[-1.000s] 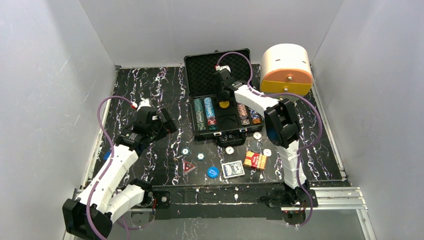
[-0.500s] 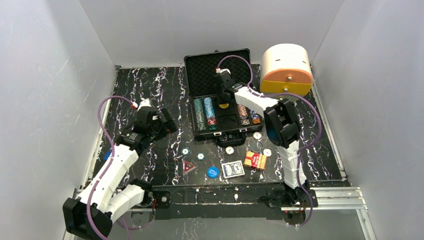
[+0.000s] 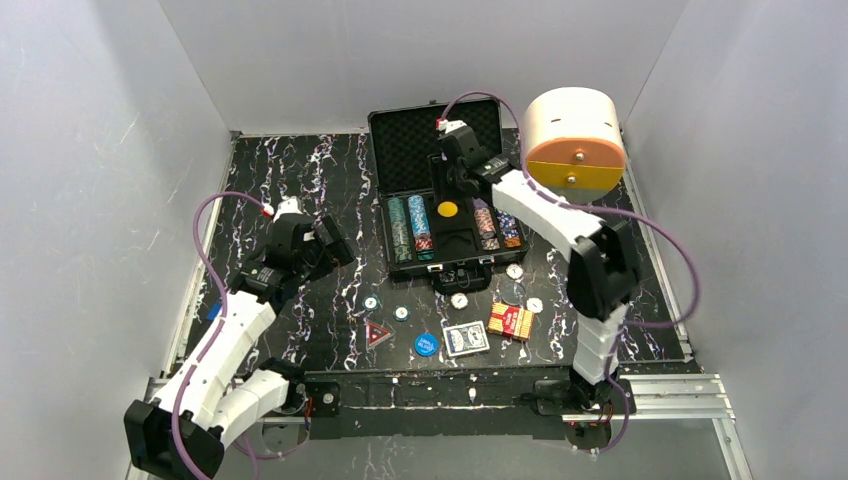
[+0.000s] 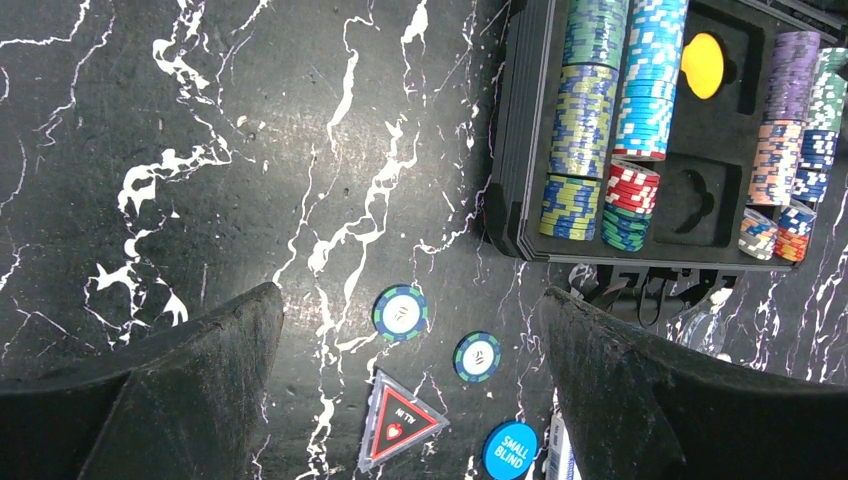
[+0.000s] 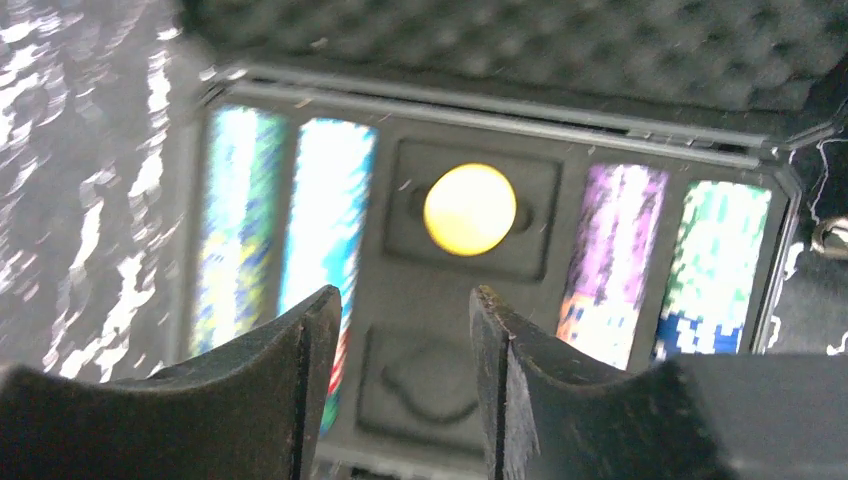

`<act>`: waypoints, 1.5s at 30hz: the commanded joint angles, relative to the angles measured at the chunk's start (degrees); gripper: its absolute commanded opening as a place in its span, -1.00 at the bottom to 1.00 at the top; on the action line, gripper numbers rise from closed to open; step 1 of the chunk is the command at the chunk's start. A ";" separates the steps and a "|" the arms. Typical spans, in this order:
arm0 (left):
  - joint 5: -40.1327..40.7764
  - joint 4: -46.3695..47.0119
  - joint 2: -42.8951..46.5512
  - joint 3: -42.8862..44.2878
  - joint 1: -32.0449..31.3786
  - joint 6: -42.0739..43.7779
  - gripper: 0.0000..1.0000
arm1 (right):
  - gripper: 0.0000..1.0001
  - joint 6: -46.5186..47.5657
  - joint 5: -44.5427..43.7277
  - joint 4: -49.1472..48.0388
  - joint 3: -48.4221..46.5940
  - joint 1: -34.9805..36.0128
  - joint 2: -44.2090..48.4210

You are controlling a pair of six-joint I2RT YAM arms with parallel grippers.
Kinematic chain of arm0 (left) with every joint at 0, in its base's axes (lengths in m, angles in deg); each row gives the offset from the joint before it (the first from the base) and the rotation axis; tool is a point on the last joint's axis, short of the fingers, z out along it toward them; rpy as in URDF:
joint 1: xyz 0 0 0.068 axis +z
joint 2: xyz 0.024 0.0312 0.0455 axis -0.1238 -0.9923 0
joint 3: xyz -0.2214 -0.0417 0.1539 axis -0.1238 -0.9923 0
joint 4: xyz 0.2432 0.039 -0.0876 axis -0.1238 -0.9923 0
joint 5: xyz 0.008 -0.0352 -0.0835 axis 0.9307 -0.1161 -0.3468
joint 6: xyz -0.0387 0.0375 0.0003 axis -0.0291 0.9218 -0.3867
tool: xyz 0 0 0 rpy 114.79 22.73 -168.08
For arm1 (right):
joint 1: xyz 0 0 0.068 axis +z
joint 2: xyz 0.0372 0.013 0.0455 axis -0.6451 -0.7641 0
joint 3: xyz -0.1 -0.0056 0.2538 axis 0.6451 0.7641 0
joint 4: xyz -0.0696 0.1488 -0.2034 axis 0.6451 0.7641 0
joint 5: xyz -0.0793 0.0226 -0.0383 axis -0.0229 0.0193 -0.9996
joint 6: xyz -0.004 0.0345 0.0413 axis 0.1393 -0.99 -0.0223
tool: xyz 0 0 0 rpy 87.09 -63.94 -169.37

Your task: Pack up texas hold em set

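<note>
1. My right gripper [image 5: 402, 298], spread with nothing between its fingers, hung above the open briefcase [image 3: 400, 140], over the yellow button [image 5: 469, 209] seated in its central pocket.
2. My left gripper [image 4: 410, 293], spread wide and holding nothing, hung over the counter [image 4: 200, 150] left of the briefcase.
3. Chip rows [image 4: 610, 100] lay inside the briefcase; the blue deck [image 3: 465, 339], red deck [image 3: 511, 322] and red triangle [image 4: 398, 432] lay on the counter in front of it.

In the right wrist view the poker chips [image 5: 325, 220] are blurred, their markings unreadable.
</note>
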 commanded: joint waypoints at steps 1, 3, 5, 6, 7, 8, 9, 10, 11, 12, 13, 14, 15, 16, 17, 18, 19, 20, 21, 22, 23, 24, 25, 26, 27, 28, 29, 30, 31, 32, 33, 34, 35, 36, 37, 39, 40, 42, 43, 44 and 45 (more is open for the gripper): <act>4.14 -0.60 2.61 1.11 -0.12 1.06 0.96 | 0.23 -1.15 4.33 4.25 7.71 6.45 12.07; 6.78 -1.43 3.66 2.10 -0.10 1.27 0.96 | 0.31 -2.12 6.07 5.18 12.70 9.29 16.81; 9.48 -2.14 5.04 3.01 -0.15 1.38 0.96 | 0.44 -3.87 8.95 4.68 18.03 11.91 21.95; 10.84 -2.50 5.78 3.32 -0.09 1.46 0.96 | 0.55 -4.78 10.02 4.11 20.63 13.43 24.62; 11.94 -2.66 6.63 3.55 -0.10 1.39 0.96 | 0.67 -5.76 10.78 3.24 23.45 15.00 26.90; 13.06 -2.76 7.38 3.70 -0.17 1.33 0.96 | 0.76 -6.91 10.21 2.80 25.78 16.90 29.09; 13.86 -2.80 8.27 3.76 -0.18 1.29 0.96 | 0.84 -8.18 9.70 2.82 27.56 18.60 30.62; 14.64 -2.88 9.03 3.76 -0.14 1.11 0.96 | 0.87 -9.22 9.44 3.17 28.93 20.05 31.63; 15.18 -2.92 9.62 3.64 -0.08 1.03 0.96 | 0.89 -10.18 9.42 3.69 29.82 21.37 32.20; 15.53 -2.89 10.13 3.59 -0.12 0.79 0.96 | 0.89 -11.22 9.29 4.10 30.64 22.59 32.55; 15.72 -2.88 10.46 3.51 -0.10 0.58 0.96 | 0.89 -12.23 9.03 4.09 31.39 24.00 32.90; 15.72 -2.95 10.60 3.46 -0.07 0.46 0.96 | 0.89 -13.24 9.07 3.68 32.09 25.25 33.15; 15.42 -2.95 10.55 3.29 -0.17 0.26 0.97 | 0.88 -14.14 9.37 2.93 32.86 26.55 33.22; 15.00 -2.94 10.48 3.24 -0.17 0.07 0.97 | 0.86 -14.95 10.04 2.12 33.50 27.80 33.04; 14.52 -2.93 10.25 3.16 -0.10 -0.15 0.96 | 0.84 -15.69 10.65 1.52 34.01 28.90 32.65; 13.94 -2.95 10.05 3.03 -0.07 -0.29 0.96 | 0.82 -16.38 10.51 0.83 34.76 30.23 31.85; 13.28 -2.97 9.81 2.84 -0.07 -0.43 0.96 | 0.79 -17.56 9.70 1.13 35.06 31.44 30.80; 12.92 -2.96 9.75 2.54 -0.07 -0.68 0.96 | 0.76 -18.73 9.17 1.85 35.14 32.58 29.02; 12.62 -2.96 9.69 2.23 -0.07 -0.85 0.96 | 0.71 -19.79 8.62 2.64 35.14 33.46 27.40; 12.41 -2.98 9.72 1.91 -0.16 -1.15 0.96 | 0.68 -21.08 7.80 3.84 35.07 34.14 25.78; 12.22 -2.96 9.79 1.51 -0.14 -1.29 0.96 | 0.66 -22.45 7.07 4.78 34.99 34.80 24.17; 11.97 -2.93 9.81 1.16 -0.17 -1.62 0.96 | 0.65 -23.05 6.57 5.43 34.89 35.44 22.51; 11.72 -2.91 9.88 0.79 -0.12 -1.84 0.96 | 0.65 -23.45 6.17 5.87 34.79 36.04 21.04; 11.39 -2.85 9.83 0.41 -0.12 -2.08 0.97 | 0.67 -23.63 5.96 6.04 34.64 36.63 19.55; 11.03 -2.76 9.71 0.07 -0.14 -2.27 0.97 | 0.68 -23.76 5.67 6.25 34.34 37.09 18.20; 10.64 -2.70 9.59 -0.27 -0.13 -2.39 0.96 | 0.70 -24.17 4.72 6.97 33.74 37.50 16.85; 10.25 -2.69 9.51 -0.55 -0.14 -2.50 0.96 | 0.71 -24.53 3.66 7.85 33.04 37.85 15.40; 9.93 -2.70 9.43 -0.86 -0.08 -2.58 0.96 | 0.72 -24.61 2.94 8.39 32.39 38.06 14.33; 9.74 -2.69 9.38 -1.10 -0.07 -2.66 0.96 | 0.72 -24.62 2.63 8.84 31.82 38.17 13.24; 9.71 -2.73 9.44 -1.28 -0.08 -2.70 0.96 | 0.72 -24.54 2.35 9.17 31.32 38.19 12.45; 9.68 -2.70 9.46 -1.41 -0.15 -2.80 0.96 | 0.72 -24.49 2.28 9.18 30.99 38.14 11.83; 9.70 -2.69 9.53 -1.53 -0.12 -2.83 0.97 | 0.72 -24.33 2.36 9.01 30.88 38.20 11.34; 9.77 -2.76 9.62 -1.51 -0.08 -2.69 0.97 | 0.71 -24.17 2.23 8.95 30.69 38.22 10.90; 9.91 -2.71 9.67 -1.51 -0.09 -2.63 0.96 | 0.71 -24.04 2.14 9.09 30.44 38.22 10.38; 10.00 -2.69 9.80 -1.51 -0.11 -2.54 0.96 | 0.71 -23.75 1.98 8.99 30.23 38.22 9.95; 10.20 -2.69 9.81 -1.46 -0.14 -2.54 0.96 | 0.71 -23.13 1.71 8.53 29.83 38.21 8.84; 10.22 -2.69 9.65 -1.35 -0.15 -2.51 0.96 | 0.70 -22.70 1.53 8.19 29.57 38.19 8.43; 10.31 -2.69 9.44 -1.17 -0.08 -2.41 0.96 | 0.69 -22.36 0.38 8.16 28.90 38.17 7.49; 10.32 -2.74 9.21 -1.06 -0.16 -2.29 0.96 | 0.68 -22.34 -0.19 8.11 28.61 38.18 7.09; 10.24 -2.74 9.06 -0.84 -0.17 -2.28 0.96 | 0.67 -22.34 -0.78 8.14 28.36 38.17 6.56; 10.16 -2.70 8.87 -0.69 -0.08 -2.29 0.96 | 0.64 -22.45 -1.30 8.27 28.08 38.17 6.07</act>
